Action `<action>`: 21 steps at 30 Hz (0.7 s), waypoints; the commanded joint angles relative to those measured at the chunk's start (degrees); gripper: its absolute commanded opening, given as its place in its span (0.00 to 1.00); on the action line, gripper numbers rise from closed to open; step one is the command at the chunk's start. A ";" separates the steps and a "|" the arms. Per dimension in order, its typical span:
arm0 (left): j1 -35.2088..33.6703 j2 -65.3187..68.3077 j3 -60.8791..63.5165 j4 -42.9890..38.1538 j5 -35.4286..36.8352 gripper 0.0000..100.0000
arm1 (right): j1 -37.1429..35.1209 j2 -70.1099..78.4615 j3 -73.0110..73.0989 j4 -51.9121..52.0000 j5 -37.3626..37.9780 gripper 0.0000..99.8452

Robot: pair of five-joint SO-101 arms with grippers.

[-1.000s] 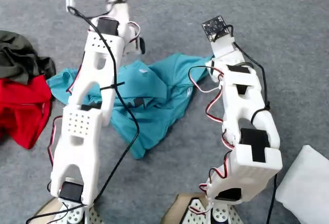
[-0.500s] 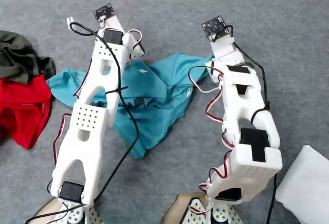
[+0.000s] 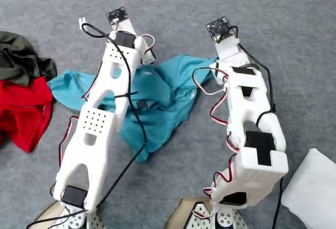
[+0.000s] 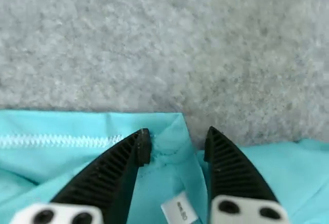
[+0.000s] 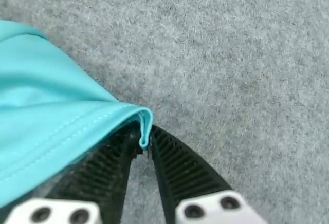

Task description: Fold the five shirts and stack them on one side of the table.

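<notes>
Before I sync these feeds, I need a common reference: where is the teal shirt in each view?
High view: teal shirt spread mid-table between both arms.
Left wrist view: teal shirt's hem, with the left tool open astride it.
Right wrist view: teal shirt's hem, pinched in the right tool.
Shared landmark: the grey table around the shirt.

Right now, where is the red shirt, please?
The red shirt lies at the high view's left edge, against the dark green shirt, left of the teal shirt.
</notes>
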 commanded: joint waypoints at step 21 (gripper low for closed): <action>-1.05 -1.10 -2.55 0.53 0.53 0.02 | 0.31 -0.22 -2.86 0.09 0.26 0.00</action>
